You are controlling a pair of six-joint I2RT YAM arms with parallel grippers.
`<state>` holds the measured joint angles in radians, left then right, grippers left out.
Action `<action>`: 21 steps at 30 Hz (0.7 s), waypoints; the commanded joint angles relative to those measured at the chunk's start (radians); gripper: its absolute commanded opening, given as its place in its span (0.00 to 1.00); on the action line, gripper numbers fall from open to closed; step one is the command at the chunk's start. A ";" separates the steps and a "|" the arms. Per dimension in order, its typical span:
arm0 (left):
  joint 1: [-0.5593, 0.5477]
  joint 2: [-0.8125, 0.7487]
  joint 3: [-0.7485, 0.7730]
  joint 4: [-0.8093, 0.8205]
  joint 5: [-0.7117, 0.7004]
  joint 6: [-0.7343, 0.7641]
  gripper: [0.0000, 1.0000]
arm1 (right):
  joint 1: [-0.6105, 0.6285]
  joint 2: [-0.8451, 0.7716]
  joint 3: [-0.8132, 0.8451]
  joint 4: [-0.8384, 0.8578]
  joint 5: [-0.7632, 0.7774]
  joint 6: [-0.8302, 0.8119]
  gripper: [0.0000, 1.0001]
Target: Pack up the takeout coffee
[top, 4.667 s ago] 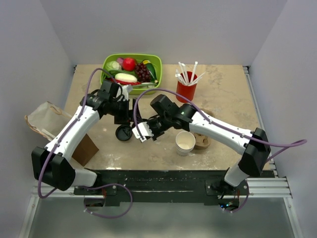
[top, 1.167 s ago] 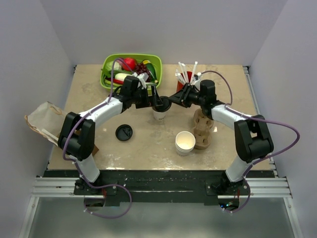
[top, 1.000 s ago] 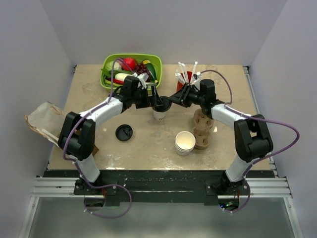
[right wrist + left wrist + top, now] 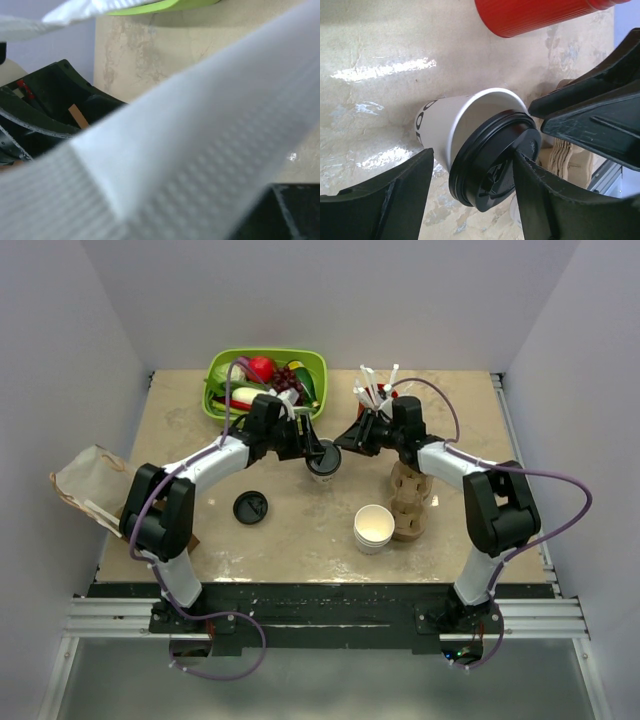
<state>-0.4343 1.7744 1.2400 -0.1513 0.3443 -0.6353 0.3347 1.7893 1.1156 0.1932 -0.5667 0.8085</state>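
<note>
Beside red cup (image 4: pixel 535 15), takeout coffee (image 4: pixel 470 142), black-lidded

- The top external camera sits fixed above and behind the arm bases, looking down on the whole table (image 4: pixel 300 530) from afar.
- The left wrist camera, very near, aims past the left gripper (image 4: pixel 473 160) at the takeout coffee (image 4: pixel 440 122), which is also seen from above.
- The right wrist camera is almost against a blurred white surface (image 4: pixel 175 150). It shares the green basket (image 4: pixel 165 5) with the top view.
</note>
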 commanded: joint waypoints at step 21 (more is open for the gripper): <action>-0.003 0.094 0.131 -0.099 -0.087 -0.024 0.64 | 0.033 0.056 0.184 -0.241 0.080 -0.270 0.56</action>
<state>-0.4343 1.8488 1.3487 -0.2241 0.2718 -0.6518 0.3557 1.8130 1.2312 0.0021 -0.5171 0.5964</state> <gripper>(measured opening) 0.634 0.558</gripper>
